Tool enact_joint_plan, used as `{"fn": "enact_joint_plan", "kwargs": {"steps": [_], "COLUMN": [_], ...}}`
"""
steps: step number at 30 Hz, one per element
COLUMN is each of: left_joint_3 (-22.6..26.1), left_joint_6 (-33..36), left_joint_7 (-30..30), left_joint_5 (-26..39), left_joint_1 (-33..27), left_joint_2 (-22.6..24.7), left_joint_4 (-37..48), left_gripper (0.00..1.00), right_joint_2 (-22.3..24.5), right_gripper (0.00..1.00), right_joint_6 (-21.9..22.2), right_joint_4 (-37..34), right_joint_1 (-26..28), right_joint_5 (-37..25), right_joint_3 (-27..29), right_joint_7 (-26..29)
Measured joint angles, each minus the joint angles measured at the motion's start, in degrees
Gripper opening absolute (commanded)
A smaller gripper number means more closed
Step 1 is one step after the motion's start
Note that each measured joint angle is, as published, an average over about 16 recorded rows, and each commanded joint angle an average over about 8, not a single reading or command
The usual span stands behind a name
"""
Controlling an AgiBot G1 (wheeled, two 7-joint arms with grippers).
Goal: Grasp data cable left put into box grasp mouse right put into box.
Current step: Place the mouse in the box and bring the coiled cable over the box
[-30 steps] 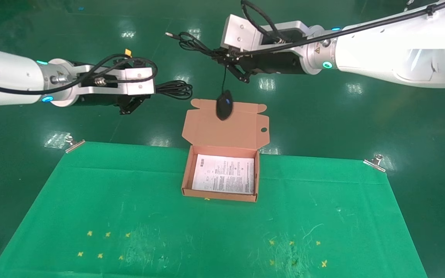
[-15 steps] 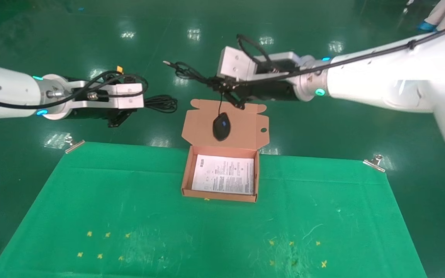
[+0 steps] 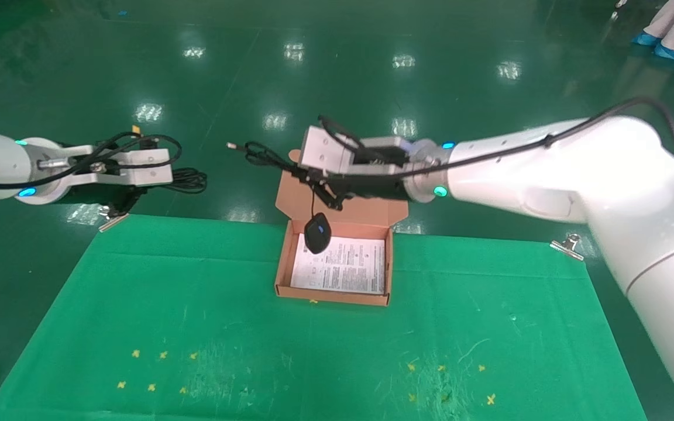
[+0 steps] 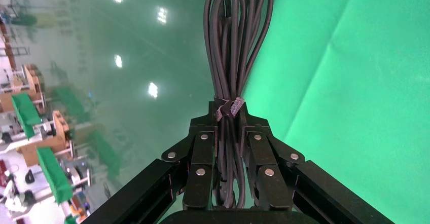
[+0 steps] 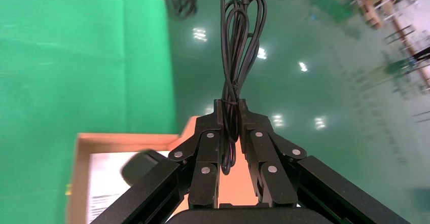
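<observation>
Green cloth covered the surface (image 3: pixel 196 304). Right pincer (image 5: pixel 230 133) clenched the mouse's bundled cord above the box (image 3: pixel 337 295); the black mouse (image 3: pixel 317 232) dangled into it. Left pincer (image 4: pixel 230 133), left of the box, gripped the coiled data cable (image 4: pixel 236 46).

a factory or workshop hall, by the look of it: a glossy green painted floor (image 3: pixel 337 70) spreads far beyond the right gripper (image 3: pixel 328 196) and mirrors rows of ceiling lights. under that gripper a green cloth (image 3: pixel 313 351) is pinned flat by metal clips (image 3: pixel 568 245) and marked with small yellow crosses (image 3: pixel 150 386). far off past the left gripper (image 4: pixel 230 148), racks with green bins (image 4: pixel 45 168) line the hall; a person's blue shoe covers (image 3: pixel 673 52) show well beyond the right arm
</observation>
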Motion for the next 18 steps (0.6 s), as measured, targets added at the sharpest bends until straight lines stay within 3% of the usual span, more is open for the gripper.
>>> {"fn": "enact_joint_plan", "kwargs": {"steps": [18], "left_joint_3": [0.49], "left_joint_6": [2.49], "left_joint_7": [-5.42], "left_joint_5": [3.84], "left_joint_1": [0.77], "left_joint_2": [-0.7], "left_joint_4": [-3.64], "left_gripper": [0.0], "right_joint_2": [-0.1], "right_gripper": [0.0], "right_joint_6": [8.58], "right_joint_4": [2.46], "right_joint_1": [-5.04], "right_joint_5": [5.42], "right_joint_3": [-11.24], "right_joint_7": [7.14]}}
